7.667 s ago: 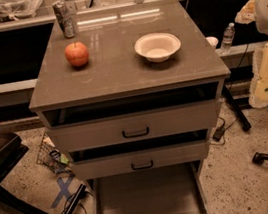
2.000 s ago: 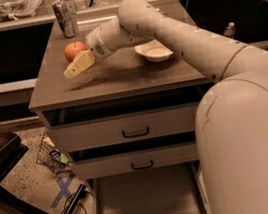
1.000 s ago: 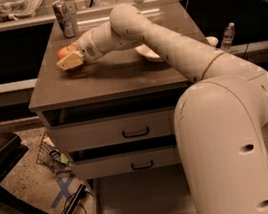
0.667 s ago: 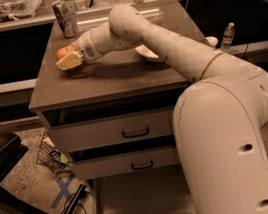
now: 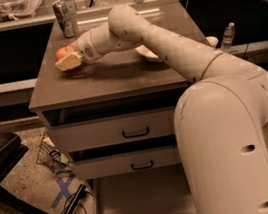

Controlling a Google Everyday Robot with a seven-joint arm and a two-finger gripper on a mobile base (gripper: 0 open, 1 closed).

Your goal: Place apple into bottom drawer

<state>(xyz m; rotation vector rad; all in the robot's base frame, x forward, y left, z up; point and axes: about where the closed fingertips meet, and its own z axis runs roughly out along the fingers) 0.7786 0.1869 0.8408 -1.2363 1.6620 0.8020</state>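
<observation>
One cream-coloured arm [image 5: 176, 56] reaches from the lower right up and across the worktop [image 5: 119, 78], ending in the pincer [image 5: 67, 61] near the worktop's left edge. The pincer is right up against the apple [image 5: 61, 51], its pale tip covering the fruit's lower front so that only the red-orange top shows above it. Whether it has closed on the apple cannot be told from this angle, since the far side of the grasp is hidden. The apple sits low, at or just over the worktop surface, towards the back-left corner. A metal can [image 5: 64, 19] stands upright behind it, near but apart. A white bowl [image 5: 144, 53] is mostly hidden behind the arm, only a sliver of its rim showing at mid-worktop. Below the worktop, two upper drawers [image 5: 112, 131] show grey fronts with black handles, each slightly ajar. The bottom drawer [image 5: 139, 204] is pulled well out towards the camera, its pale flat floor partly covered at the right by the arm's bulky base. A small water bottle [image 5: 228, 37] stands off to the right of the cabinet.
</observation>
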